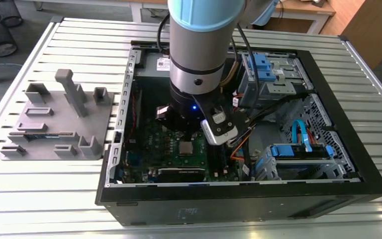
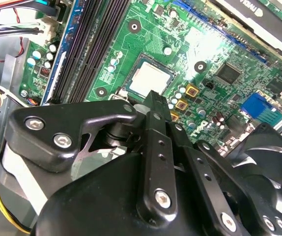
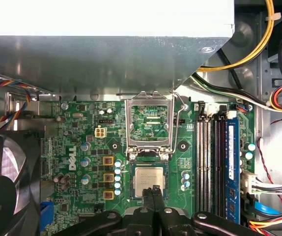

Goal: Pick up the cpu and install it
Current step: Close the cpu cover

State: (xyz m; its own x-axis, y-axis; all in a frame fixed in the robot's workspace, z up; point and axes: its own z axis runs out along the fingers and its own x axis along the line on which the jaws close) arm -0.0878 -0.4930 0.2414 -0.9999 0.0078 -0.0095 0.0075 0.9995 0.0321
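Lying flat, silver top up, cpu sits in the motherboard — gripper closed above.

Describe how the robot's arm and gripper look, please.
The arm is a thick silver-grey tube with a light blue joint cap and a black cable alongside. The gripper is matte black, with bolted linkage bars and two slim fingers.

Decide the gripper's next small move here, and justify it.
Probably raise the gripper straight up a little: it is shut and empty, tips at the edge of the cpu, which already lies flat on the motherboard beside the raised socket frame.
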